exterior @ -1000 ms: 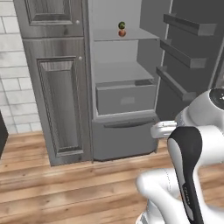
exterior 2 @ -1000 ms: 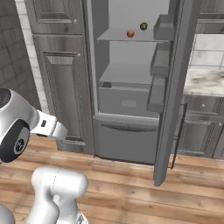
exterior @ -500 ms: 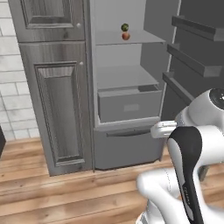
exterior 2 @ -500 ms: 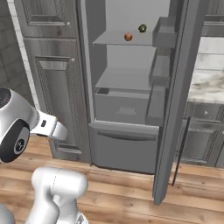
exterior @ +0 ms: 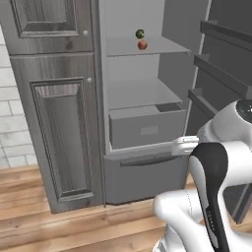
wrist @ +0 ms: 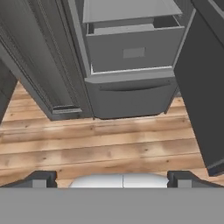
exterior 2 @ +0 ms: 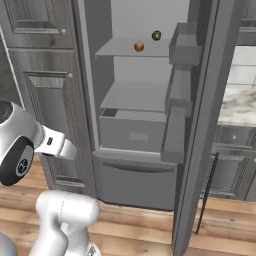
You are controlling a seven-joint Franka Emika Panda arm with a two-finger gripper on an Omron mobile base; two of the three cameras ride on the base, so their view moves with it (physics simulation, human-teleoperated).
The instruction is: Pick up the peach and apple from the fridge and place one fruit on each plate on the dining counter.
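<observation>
The fridge stands open ahead, pale grey inside, with flat shelves and a half-pulled drawer. On its upper shelf rests a small orange-red round fruit, the peach by its look. Just behind it lies a dark green round item. The apple, the plates and the dining counter are out of view. My gripper is open and holds nothing. It hangs low over the wood floor in front of the fridge, far below the fruit shelf.
The open fridge door with its bins juts out on the right. A tall wood-grain grey cabinet flanks the fridge on the left. A marbled counter top over grey cabinets lies beyond the door. Wood floor is underneath.
The whole picture has shifted and grown: the base has driven closer to the fridge. The fruit and the green item have kept their places on the shelf.
</observation>
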